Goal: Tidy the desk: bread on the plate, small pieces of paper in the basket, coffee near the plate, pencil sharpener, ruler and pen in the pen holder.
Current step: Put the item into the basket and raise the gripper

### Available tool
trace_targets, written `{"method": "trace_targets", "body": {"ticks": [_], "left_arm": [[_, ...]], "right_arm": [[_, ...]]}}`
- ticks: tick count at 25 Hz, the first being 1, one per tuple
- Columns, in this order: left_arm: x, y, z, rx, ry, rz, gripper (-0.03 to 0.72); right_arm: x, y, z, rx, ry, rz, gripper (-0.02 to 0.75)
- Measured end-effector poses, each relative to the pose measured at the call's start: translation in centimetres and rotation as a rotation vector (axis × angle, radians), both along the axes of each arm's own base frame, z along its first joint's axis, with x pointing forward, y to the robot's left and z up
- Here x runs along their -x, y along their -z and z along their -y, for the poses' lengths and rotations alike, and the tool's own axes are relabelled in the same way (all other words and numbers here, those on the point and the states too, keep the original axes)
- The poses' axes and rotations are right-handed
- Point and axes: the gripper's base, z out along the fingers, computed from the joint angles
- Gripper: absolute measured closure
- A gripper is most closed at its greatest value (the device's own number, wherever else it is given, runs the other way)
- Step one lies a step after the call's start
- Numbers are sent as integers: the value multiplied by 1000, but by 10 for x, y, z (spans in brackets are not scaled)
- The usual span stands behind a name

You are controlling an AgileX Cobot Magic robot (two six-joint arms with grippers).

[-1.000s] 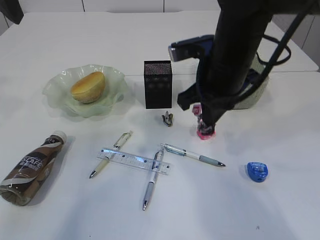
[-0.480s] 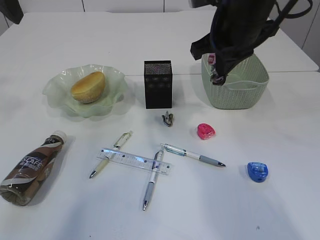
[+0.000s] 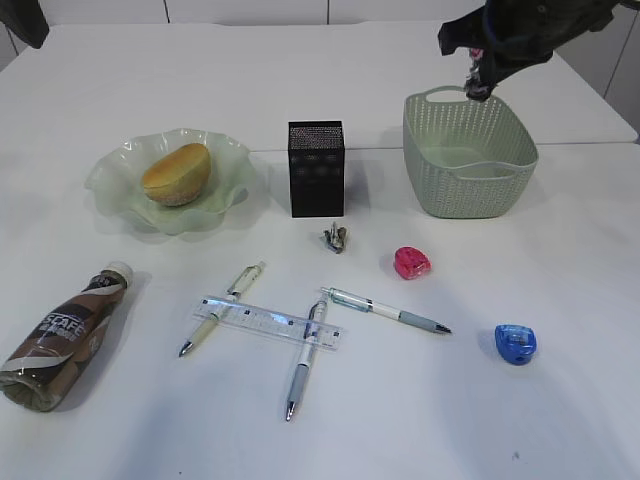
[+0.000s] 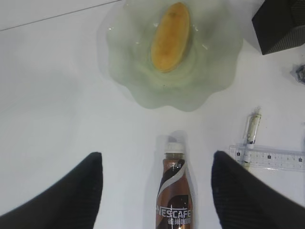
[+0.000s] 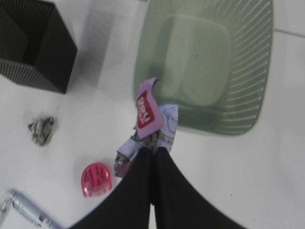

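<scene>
Right gripper [image 5: 152, 151] pinched tight on pink paper wad [image 5: 151, 117], up above basket [image 3: 470, 158] rim. Left gripper [image 4: 155, 183] wide open, empty, over coffee bottle [image 4: 174, 198] lying on counter [image 3: 560, 400]. Bread [image 3: 176, 172] on plate [image 3: 235, 165].

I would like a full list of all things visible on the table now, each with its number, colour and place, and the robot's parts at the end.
bread: 1, golden-brown, on the plate
plate: 1, pale green, far left
coffee: 1, brown with white cap, lying front left
pen holder: 1, black mesh, centre back
basket: 1, sage green, back right
grey paper wad: 1, on the table in front of the pen holder
pink paper wad: 1, pink and grey, in the right gripper
pens: 3, front centre
ruler: 1, clear, across two pens
pencil sharpeners: 2, one pink at centre, one blue front right
left gripper: open, above the coffee
right gripper: shut on the pink wad, near the basket
</scene>
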Motion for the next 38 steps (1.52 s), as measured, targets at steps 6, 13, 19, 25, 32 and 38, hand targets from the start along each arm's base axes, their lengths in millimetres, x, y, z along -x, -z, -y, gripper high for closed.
{"method": "trace_targets", "body": {"ticks": [6,13,19,25,32,38], "left_arm": [[0,0,2,21,5,-4,190],[0,0,2,27,6,-5,198],[0,0,3,29,7,-6,200],[0,0,3,29,7,-6,207],[0,0,3,29,7,-6,214],[0,0,3,29,7,-6,215]], "right_arm": [[-19,6,6,-23,13,111,723],[-54,48,5,-19,22,76,723],[-80,62,15,-36,69,93,723],[-94,83,35,-44,130,70,723],[-98,98,43,-47,159,43,723],[-100,102,43,-51,166,38,706]]}}
